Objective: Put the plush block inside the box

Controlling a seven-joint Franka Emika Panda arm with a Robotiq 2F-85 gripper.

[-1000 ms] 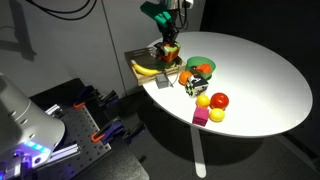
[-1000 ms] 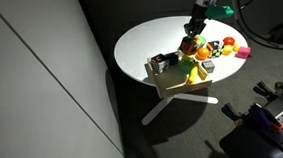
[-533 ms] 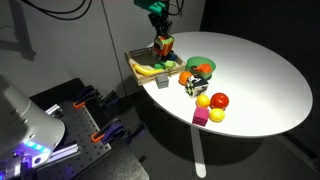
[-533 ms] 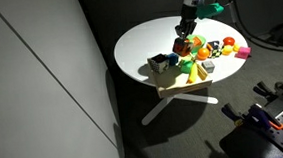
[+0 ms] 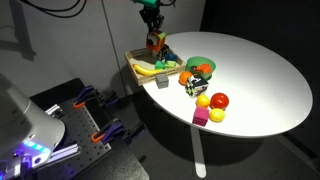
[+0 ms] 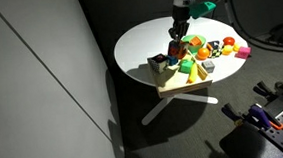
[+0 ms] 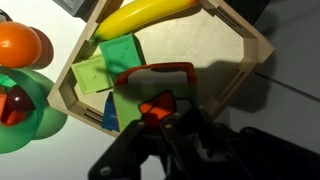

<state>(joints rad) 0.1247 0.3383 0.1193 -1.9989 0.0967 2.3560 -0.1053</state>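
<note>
My gripper (image 5: 152,28) is shut on the plush block (image 5: 155,43), a soft cube with red, yellow and green faces, and holds it in the air above the box (image 5: 141,60). The box is shallow and tan and sits at the table's edge. In an exterior view the gripper (image 6: 178,24) and block (image 6: 176,33) hang over the far end of the box (image 6: 178,87). In the wrist view the block (image 7: 155,105) sits between the jaws (image 7: 165,118), over the box's floor and rim (image 7: 255,45).
A banana (image 7: 150,15) and green pieces (image 7: 120,50) lie in the box. A green bowl (image 5: 200,64) with an orange beside it (image 7: 15,45), a dark cube with white marks (image 5: 197,83), red and yellow balls (image 5: 219,100) and a magenta cube (image 5: 200,117) stand nearby.
My gripper has risen and moved with the plush block from the box's bowl-side edge to over the box's middle. The other objects have not moved.
</note>
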